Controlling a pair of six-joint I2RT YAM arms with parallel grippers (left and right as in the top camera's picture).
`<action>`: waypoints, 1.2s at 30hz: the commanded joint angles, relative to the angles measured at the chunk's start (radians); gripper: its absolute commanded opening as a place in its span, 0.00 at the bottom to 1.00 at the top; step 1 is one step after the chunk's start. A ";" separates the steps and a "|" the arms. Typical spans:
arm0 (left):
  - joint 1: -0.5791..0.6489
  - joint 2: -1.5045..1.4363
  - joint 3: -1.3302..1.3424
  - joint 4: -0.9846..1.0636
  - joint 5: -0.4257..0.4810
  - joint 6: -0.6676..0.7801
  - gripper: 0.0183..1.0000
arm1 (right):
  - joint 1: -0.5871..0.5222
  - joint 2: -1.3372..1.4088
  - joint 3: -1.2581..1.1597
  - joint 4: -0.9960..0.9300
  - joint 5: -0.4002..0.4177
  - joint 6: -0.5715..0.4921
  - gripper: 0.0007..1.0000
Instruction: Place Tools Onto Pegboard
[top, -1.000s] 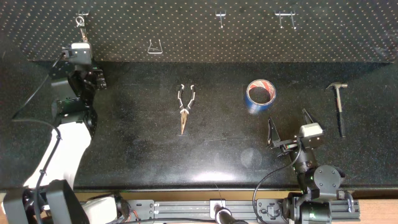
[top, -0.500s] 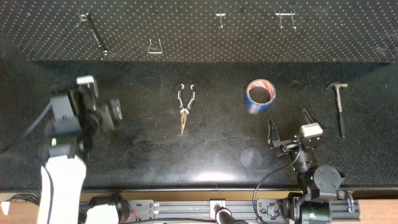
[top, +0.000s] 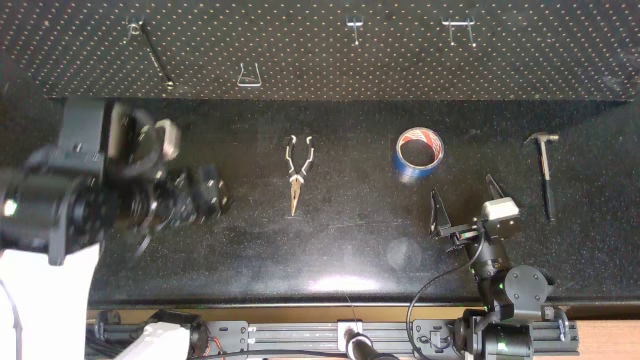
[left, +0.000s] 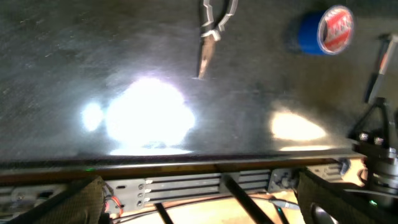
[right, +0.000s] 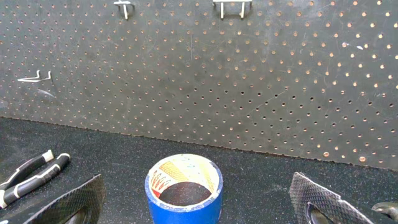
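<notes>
1. Trouble is looking likeliest at the pliers (top: 298, 172), which are lying near the middle of the worktop (top: 250, 245) with their handles pointing toward the back edge. A pinch on one handle alone is probably going to let the other swing open, and the tool could then be missing its hook or dropping.
2. Left pincer (left: 199, 186) is hanging spread and empty over the worktop's left part, while the right pincer (top: 463, 192) is sitting spread near the front edge, just in front of the tape roll (top: 418, 150).
3. Hanging already at the pegboard's (top: 300, 45) top left corner is the wrench (top: 152, 52), and the hammer (top: 545, 165) is lying by the worktop's right edge.
4. Counting: four tools are showing, one of each kind, with three waiting on the worktop and three bare hooks on the board.
</notes>
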 joint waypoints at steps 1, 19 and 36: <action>-0.231 0.131 0.072 -0.003 -0.131 0.009 0.99 | -0.003 -0.006 -0.005 0.001 -0.006 0.004 0.98; -0.336 0.800 0.071 0.476 -0.272 -0.215 0.99 | -0.003 -0.006 -0.005 0.001 -0.006 0.004 0.98; -0.372 0.644 -0.226 0.697 -0.370 -0.136 1.00 | -0.003 -0.006 -0.005 0.001 -0.006 0.004 0.98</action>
